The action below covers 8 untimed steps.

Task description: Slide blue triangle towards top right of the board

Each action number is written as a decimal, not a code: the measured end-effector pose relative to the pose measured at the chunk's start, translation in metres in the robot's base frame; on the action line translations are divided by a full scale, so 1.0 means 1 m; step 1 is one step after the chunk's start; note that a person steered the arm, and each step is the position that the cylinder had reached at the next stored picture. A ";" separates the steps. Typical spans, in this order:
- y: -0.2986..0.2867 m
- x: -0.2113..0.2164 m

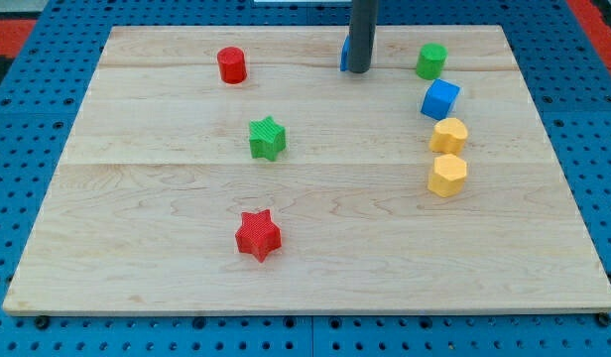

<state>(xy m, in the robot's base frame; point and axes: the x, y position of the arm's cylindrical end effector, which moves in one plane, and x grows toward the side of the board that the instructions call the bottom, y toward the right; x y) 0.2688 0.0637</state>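
Note:
The blue triangle (pixel 344 55) sits near the view's top, just left of centre-right; only a thin blue sliver shows because the dark rod stands in front of it. My tip (pixel 358 70) rests on the board right against the triangle's near side, touching or nearly touching it. A green cylinder (pixel 431 60) stands to the tip's right, toward the top right of the board (pixel 305 248).
A blue cube (pixel 440 99) lies below the green cylinder, with two yellow blocks (pixel 449 135) (pixel 447 175) under it. A red cylinder (pixel 231 65) is at the top left, a green star (pixel 268 138) mid-left, a red star (pixel 258 235) lower centre.

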 end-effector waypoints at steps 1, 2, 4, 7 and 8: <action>-0.007 -0.020; -0.033 -0.029; -0.089 -0.061; -0.003 -0.043; 0.010 -0.036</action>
<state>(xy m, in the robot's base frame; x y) 0.2331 0.0742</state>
